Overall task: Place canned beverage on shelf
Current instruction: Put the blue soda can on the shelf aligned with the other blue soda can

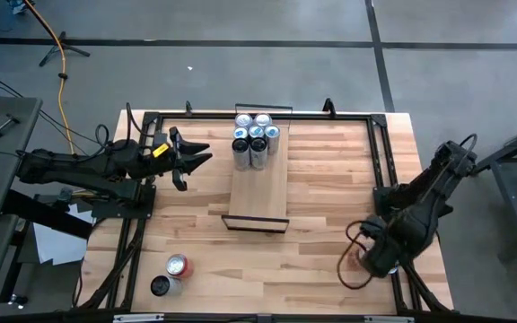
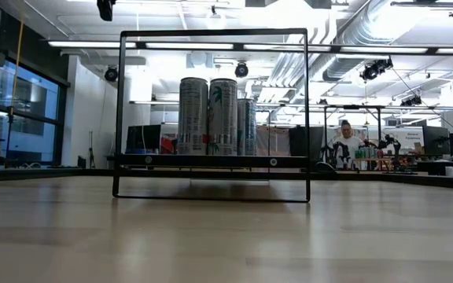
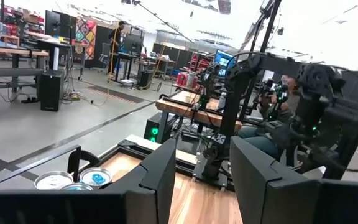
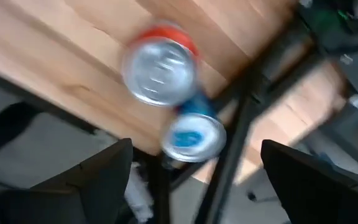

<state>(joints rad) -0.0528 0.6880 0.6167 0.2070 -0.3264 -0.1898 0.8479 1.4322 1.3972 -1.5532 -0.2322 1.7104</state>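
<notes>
Seven cans stand bunched on the far end of the shelf, just right of the left tool. Its fingers are a little apart and hold nothing. The right tool is wide apart over two cans at the worktop edge. Two more cans sit at the near edge.

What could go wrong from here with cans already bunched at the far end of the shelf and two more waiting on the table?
1. The cans on the shelf stand packed together at the far end of the shelf; setting another beside them could knock one over.
2. The left gripper, open and empty, sits close to that cluster and could clip it when moving.
3. The two loose cans touch near the table's front edge, so grabbing one may push the other off.
</notes>
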